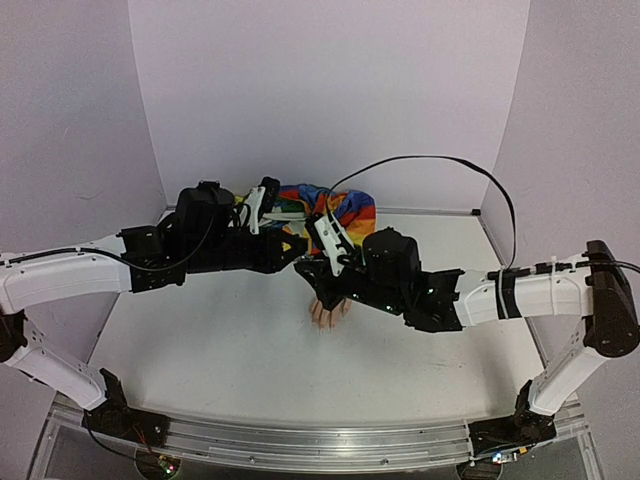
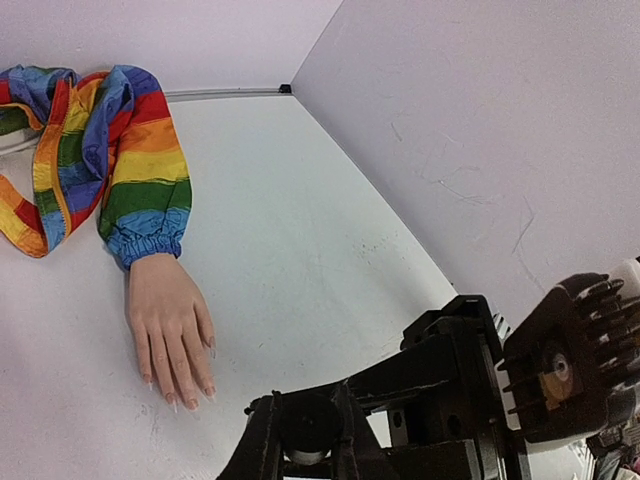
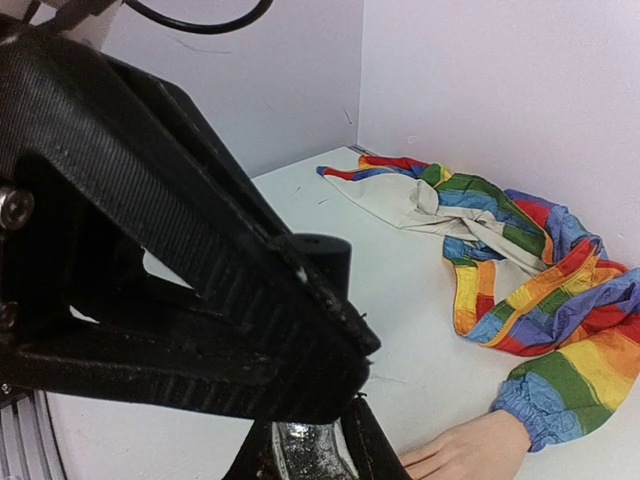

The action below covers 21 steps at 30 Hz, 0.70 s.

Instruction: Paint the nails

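Note:
The mannequin hand (image 2: 168, 325) lies palm down on the white table, ending a rainbow-striped sleeve (image 2: 140, 170). Its nails (image 2: 192, 403) are long and pale at the fingertips. My right gripper (image 3: 308, 452) is shut on a small glittery dark bottle (image 3: 305, 458), just left of the hand (image 3: 470, 445). My left gripper (image 2: 308, 420) is shut on the bottle's black cap (image 2: 308, 430), which also shows in the right wrist view (image 3: 322, 262). In the top view both grippers, left (image 1: 288, 252) and right (image 1: 318, 272), meet just above the hand (image 1: 328, 312).
The sleeve's rainbow jacket (image 1: 340, 208) is bunched at the back wall. Purple walls close in the back and both sides. A black cable (image 1: 440, 160) arcs over the right arm. A metal rail (image 1: 300, 445) runs along the table's front edge.

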{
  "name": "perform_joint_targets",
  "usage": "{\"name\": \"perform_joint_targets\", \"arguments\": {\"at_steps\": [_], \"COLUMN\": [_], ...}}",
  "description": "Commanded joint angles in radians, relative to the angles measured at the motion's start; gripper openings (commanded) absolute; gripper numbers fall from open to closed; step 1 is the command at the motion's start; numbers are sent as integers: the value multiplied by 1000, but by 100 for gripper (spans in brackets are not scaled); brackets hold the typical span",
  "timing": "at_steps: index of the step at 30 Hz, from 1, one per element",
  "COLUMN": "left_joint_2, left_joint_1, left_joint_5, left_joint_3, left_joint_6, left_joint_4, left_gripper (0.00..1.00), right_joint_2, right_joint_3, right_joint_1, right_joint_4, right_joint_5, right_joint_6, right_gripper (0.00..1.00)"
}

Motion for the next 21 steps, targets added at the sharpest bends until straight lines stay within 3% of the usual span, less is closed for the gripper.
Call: {"name": "perform_joint_targets", "arguments": {"at_steps": [1,7,12,15,21], "left_joint_2": [-13,-66,-118,-125,-110], "left_joint_1": [-20,-9,36,61,62], "left_joint_5": [18,98,224,303,391], "left_joint_3": [56,36,15,17,58], "left_joint_6": [-16,-19,-39,-54,-34], "left_joint_4": [-3,-2,-4,-16,-62], "left_gripper": [11,54,71,71,62], "right_joint_2": [-38,-123,-187,-203,-186], "right_joint_3": [-6,-70,-73,-60,-29], "right_joint_1": [-16,-43,-98,-111,-112], "right_joint_4": [108,92,1,-45,-84], "right_joint_5": [23,-290,-545,-601,-592], "right_joint_6": [-62,-53,-43,-43,-55], "right_gripper": [0,0,0,0,0]}}
